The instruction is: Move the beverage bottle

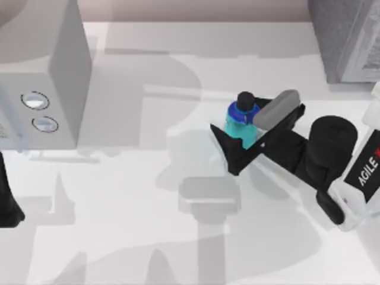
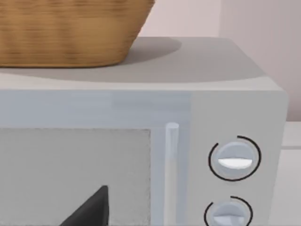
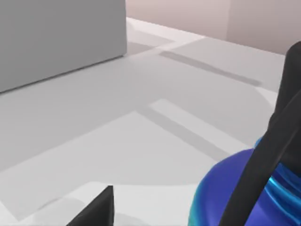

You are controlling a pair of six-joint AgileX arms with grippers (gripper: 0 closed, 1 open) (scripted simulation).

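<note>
The beverage bottle [image 1: 241, 123] has a cyan body, a blue shoulder and a black cap, and stands right of the table's middle. My right gripper [image 1: 235, 115] is open around it, one black finger on its near-left side and the other behind its cap. In the right wrist view the bottle's blue shoulder [image 3: 221, 193] sits close against one finger [image 3: 263, 155], while the other fingertip [image 3: 96, 207] is well apart from it. My left arm [image 1: 7, 205] is parked at the table's left edge, with one fingertip [image 2: 91, 209] showing before the microwave door.
A grey microwave [image 1: 56, 71] with two round knobs stands at the back left, and a wicker basket [image 2: 70, 33] rests on top of it. A grey box [image 1: 347, 35] occupies the back right corner. Bare white table lies in front of the bottle.
</note>
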